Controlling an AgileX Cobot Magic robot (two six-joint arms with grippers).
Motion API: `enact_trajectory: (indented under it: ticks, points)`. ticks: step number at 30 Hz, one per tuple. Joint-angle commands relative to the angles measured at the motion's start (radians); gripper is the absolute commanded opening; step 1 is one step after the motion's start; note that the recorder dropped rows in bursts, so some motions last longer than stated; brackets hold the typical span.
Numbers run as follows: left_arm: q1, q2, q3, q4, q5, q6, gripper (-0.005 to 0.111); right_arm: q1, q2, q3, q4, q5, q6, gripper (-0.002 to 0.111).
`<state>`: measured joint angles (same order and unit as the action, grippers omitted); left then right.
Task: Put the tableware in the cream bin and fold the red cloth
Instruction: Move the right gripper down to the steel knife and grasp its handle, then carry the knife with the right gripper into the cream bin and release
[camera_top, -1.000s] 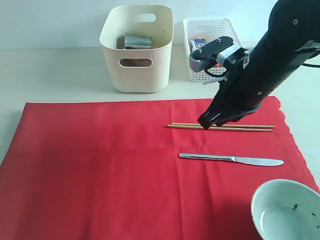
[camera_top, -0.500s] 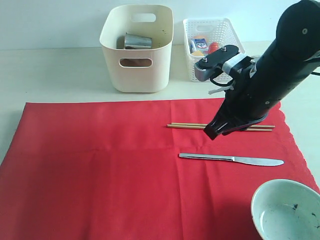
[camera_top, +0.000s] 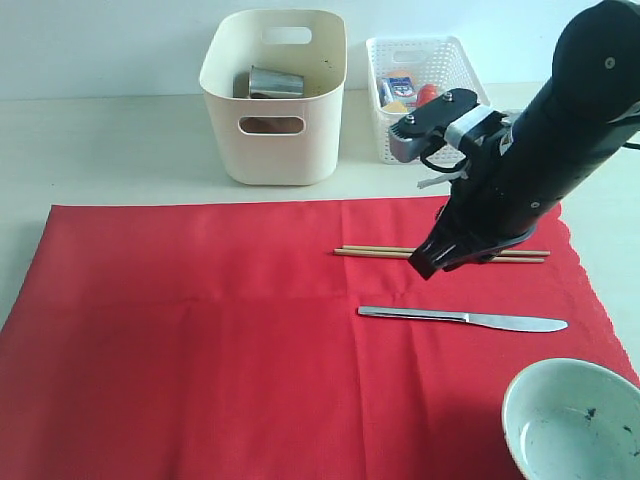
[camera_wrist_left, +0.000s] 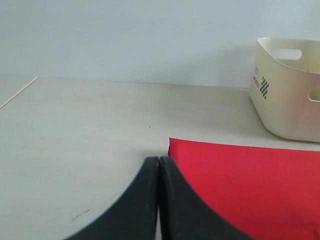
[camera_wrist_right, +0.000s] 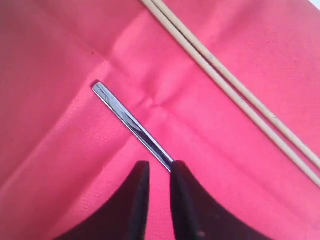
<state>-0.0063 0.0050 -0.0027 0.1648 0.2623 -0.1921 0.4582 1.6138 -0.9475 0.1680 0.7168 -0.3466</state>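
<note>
Right wrist view: right gripper (camera_wrist_right: 159, 167) has its 2 fingers parted just a crack. The metal table knife (camera_wrist_right: 130, 122) on the red cloth (camera_wrist_right: 60, 150) runs straight toward that gap, with the chopsticks (camera_wrist_right: 225, 80) off to 1 side. The left gripper (camera_wrist_left: 158, 160) is pressed together.

Red cloth (camera_top: 200, 330); seemingly speckled pale bowl (camera_top: 556, 432)
</note>
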Motion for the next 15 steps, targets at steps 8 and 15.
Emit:
enact_trajectory:
  ticks: [8, 15]
  points:
    - [-0.008, -0.005, 0.003, 0.003, -0.006, 0.001, 0.003, -0.004, 0.194, 0.005, 0.011, -0.025, -0.282, 0.042]
    - [-0.008, -0.005, 0.003, 0.003, -0.006, 0.001, 0.003, -0.004, 0.322, 0.000, -0.079, -0.093, -0.306, 0.041]
